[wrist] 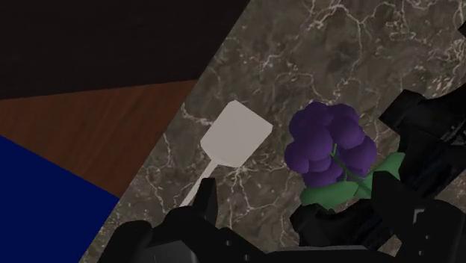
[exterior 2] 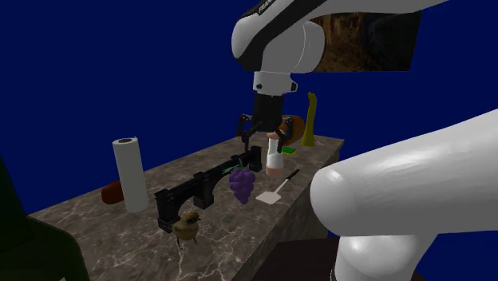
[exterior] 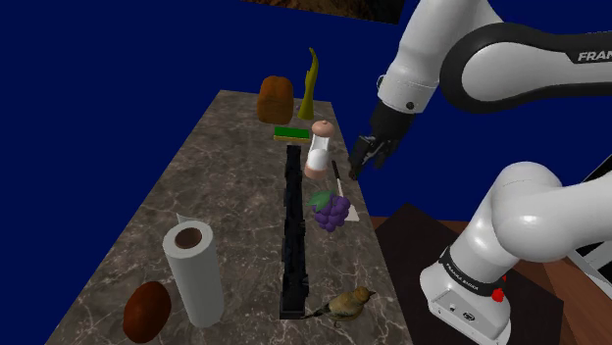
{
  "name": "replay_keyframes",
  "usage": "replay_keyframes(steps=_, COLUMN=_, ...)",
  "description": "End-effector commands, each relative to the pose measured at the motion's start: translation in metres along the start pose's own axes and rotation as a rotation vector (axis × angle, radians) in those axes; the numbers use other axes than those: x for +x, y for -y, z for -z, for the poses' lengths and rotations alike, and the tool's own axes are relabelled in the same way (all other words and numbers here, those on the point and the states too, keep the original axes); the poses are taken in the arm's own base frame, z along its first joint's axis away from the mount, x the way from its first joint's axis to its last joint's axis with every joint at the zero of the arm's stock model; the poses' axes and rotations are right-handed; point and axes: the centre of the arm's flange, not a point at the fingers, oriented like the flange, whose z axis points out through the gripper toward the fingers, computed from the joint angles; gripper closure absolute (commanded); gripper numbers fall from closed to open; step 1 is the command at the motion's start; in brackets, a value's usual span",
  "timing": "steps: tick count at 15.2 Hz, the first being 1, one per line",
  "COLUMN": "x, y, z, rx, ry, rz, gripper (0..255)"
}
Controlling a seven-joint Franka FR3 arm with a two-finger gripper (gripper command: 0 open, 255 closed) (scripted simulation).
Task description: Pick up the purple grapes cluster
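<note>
Paper towel roll, brown loaf, small bird, white spatula on a marbled counter

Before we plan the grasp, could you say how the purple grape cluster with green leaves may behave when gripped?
The purple grape cluster looks lumpy and rounded, so a pinch may slip off its bulges. Resting on the grey-brown marbled counter, it probably won't roll far.

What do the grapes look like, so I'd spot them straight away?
On the marbled counter, find the long black object running down its middle. Beside it, by the white spatula, lies the grape cluster: the only purple thing, with green leaves.
</note>
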Motion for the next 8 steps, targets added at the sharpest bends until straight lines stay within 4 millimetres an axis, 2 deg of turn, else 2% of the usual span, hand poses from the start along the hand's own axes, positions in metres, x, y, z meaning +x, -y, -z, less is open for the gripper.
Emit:
replay_keyframes(steps=1, x=-0.004, y=0.018, z=-0.021, rx=0.002, ry=-0.013, rz=0.018, gripper=0)
replay_keyframes(steps=5, x=-0.013, y=0.046, z=-0.058, rx=0.004, ry=-0.032, rz=0.052, gripper=0)
replay_keyframes(steps=8, x=-0.014, y=0.045, z=-0.073, rx=0.004, ry=-0.032, rz=0.052, gripper=0)
